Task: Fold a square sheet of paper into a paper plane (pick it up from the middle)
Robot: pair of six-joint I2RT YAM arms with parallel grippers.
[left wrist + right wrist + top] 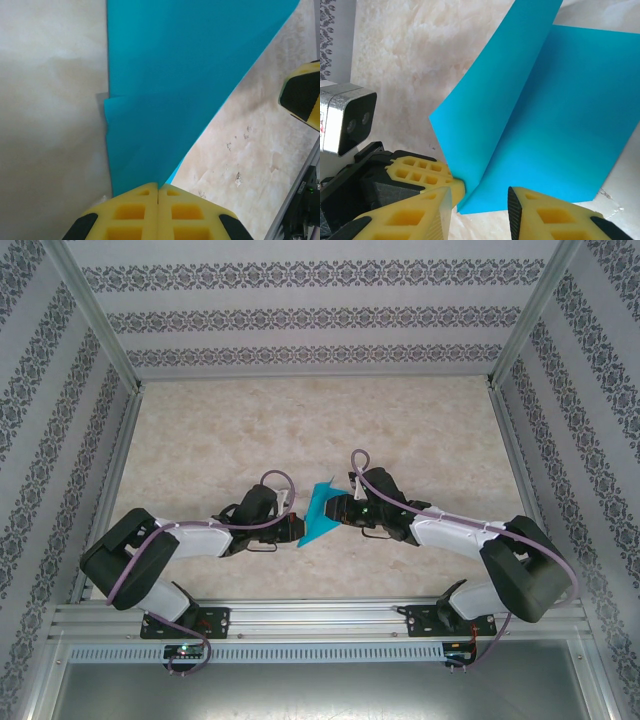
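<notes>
Pincers, two: left pincer (158, 187), yellow pads pressed flat together and gripping one pointed corner of the square sheet of paper (190, 75); right pincer (479, 195), jaws apart with a clear gap, straddling the near end of a crease, nothing gripped as far as I can see. Sheet, one: teal-blue, part-folded, held between the two wrists at the middle of the marble-patterned tabletop (300, 420), one flap standing up from the fold and the other lying towards the table. Step in hand, by my reading: setting this crease. To do it well I would bring the right jaws down squarely across the fold line, not on the loose flap, check that the flap's edge lines up with the layer below before pressing, and let the left grip serve as the fixed anchor. I would draw along the crease gently, since thin paper pinched at a corner may tear or slip if pulled against that anchor. Markings: none legible. The sheet is blank, the pads carry no lettering, the silver camera block (350, 120) shows no readable label, and the patterned walls (300, 318) bear ornament only.
</notes>
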